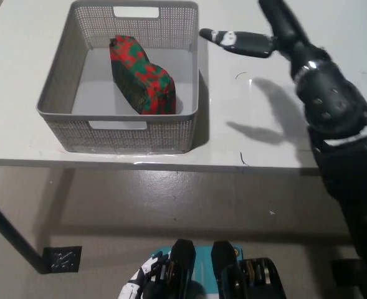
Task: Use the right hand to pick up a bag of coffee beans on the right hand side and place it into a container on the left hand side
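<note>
The right hand (236, 41) is empty, fingers stretched apart, just right of the basket (186, 124). The bag (142, 76) already lies inside. The placing looks done; next the arm should only draw away. The left hand (139, 283) rests low.

No lettering, number or brand could be read anywhere, neither on the red-and-green patterned bag (142, 76) nor on the grey mesh container (123, 133) holding it.
</note>
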Action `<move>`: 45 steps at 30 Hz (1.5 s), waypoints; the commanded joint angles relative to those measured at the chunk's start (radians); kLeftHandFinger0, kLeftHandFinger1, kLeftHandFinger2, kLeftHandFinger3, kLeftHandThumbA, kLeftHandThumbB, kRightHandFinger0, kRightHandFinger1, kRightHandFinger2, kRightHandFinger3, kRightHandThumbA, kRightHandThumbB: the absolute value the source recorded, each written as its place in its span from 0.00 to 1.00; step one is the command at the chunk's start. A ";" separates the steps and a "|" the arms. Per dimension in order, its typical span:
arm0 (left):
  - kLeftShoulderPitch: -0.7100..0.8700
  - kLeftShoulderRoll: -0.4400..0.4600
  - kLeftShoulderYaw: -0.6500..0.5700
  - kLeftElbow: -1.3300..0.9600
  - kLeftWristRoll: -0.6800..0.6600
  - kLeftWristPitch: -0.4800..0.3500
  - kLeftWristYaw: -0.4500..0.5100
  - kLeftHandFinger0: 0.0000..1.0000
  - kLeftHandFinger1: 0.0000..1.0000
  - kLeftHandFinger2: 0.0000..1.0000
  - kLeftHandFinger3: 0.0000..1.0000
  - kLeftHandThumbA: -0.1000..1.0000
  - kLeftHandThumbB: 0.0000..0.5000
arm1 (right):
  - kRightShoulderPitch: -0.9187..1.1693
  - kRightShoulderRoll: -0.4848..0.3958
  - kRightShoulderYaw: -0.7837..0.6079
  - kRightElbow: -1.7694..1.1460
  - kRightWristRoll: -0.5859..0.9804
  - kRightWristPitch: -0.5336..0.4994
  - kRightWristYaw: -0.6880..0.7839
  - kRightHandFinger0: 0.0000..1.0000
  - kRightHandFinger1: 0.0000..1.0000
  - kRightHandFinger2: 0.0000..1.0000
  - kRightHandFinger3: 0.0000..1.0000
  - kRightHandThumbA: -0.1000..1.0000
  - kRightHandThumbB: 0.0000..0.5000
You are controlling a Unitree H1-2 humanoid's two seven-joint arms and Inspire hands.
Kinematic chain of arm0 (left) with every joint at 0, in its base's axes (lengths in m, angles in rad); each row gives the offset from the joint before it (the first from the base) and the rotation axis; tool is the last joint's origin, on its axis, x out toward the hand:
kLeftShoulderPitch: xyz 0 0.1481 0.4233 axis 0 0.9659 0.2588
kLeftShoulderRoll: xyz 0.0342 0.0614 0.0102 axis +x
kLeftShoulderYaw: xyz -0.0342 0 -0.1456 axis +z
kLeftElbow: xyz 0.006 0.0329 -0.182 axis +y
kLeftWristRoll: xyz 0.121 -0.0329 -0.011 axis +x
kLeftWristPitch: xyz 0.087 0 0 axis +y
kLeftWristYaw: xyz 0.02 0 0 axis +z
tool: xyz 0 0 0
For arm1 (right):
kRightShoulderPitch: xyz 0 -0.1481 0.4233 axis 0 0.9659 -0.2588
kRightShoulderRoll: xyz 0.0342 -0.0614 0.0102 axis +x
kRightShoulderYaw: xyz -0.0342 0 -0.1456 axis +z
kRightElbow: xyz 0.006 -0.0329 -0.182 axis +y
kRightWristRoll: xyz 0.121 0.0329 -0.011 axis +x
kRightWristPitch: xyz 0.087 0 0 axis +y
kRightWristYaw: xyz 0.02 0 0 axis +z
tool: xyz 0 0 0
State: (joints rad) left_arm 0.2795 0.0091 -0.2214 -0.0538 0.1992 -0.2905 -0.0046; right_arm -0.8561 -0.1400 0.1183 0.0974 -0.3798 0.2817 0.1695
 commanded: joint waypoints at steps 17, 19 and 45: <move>-0.004 0.017 0.070 -0.025 -0.038 0.017 -0.003 1.00 1.00 1.00 1.00 1.00 0.68 | 0.950 0.140 -0.084 -0.813 0.305 -0.273 -0.084 1.00 1.00 1.00 1.00 1.00 0.72; -0.020 0.019 0.076 -0.029 -0.037 0.029 -0.008 1.00 1.00 1.00 1.00 1.00 0.70 | 0.985 0.159 -0.086 -0.798 0.311 -0.302 -0.090 1.00 1.00 1.00 1.00 1.00 0.70; -0.010 0.019 0.126 0.013 -0.002 -0.020 0.027 1.00 1.00 1.00 1.00 1.00 0.70 | 1.258 0.213 -0.058 -0.285 0.202 -0.752 -0.172 1.00 1.00 1.00 1.00 1.00 0.60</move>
State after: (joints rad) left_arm 0.2640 0.0251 -0.1122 -0.0013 0.1895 -0.2777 -0.0041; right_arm 0.3659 0.0540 0.0497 -0.2111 -0.1848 -0.1657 0.0916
